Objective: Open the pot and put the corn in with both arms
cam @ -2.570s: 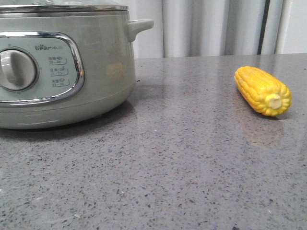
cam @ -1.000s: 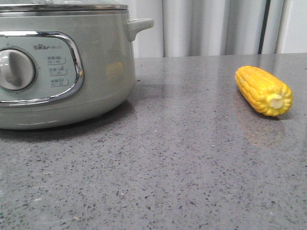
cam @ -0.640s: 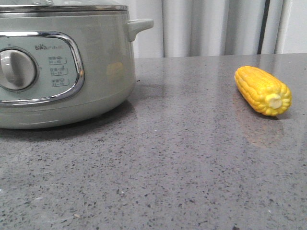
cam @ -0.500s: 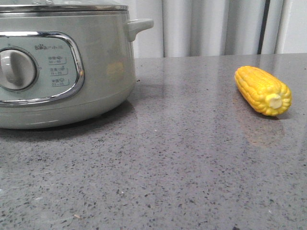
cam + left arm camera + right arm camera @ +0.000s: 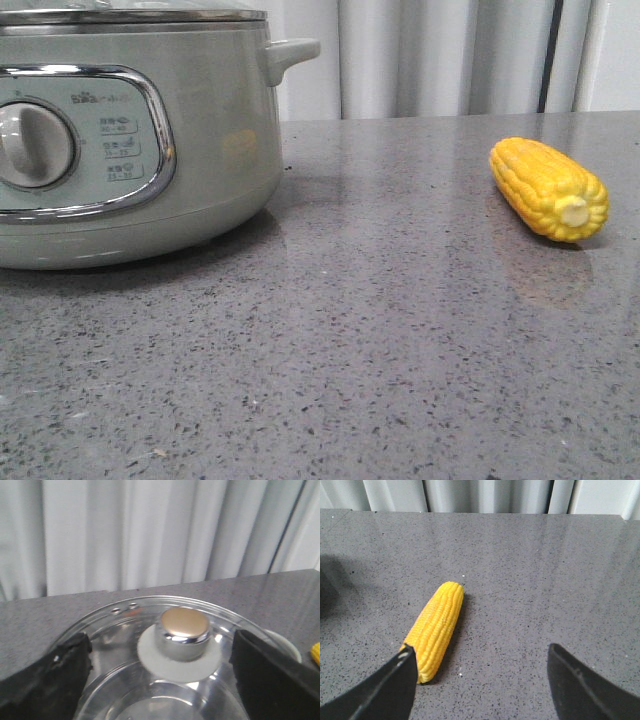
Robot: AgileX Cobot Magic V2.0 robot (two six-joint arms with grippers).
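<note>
Two task items logged: the pot (image 5: 130, 140), pale grey-green, glass lid (image 5: 150, 680) on with chrome knob (image 5: 184, 631), sits left; the corn (image 5: 549, 188), bright yellow, lies well apart on the grey counter (image 5: 380, 330); I see left gripper (image 5: 160, 672) spread over the knob; right gripper (image 5: 480, 680) spread above the cob.

Pale grey-green round electric pot (image 5: 215, 130) with chrome-framed panel at the left of the front view; bright yellow kernel-rowed corn cob (image 5: 548, 188) at right; dark-speckled grey stone table (image 5: 380, 340); white pleated curtain (image 5: 420, 55) behind.
</note>
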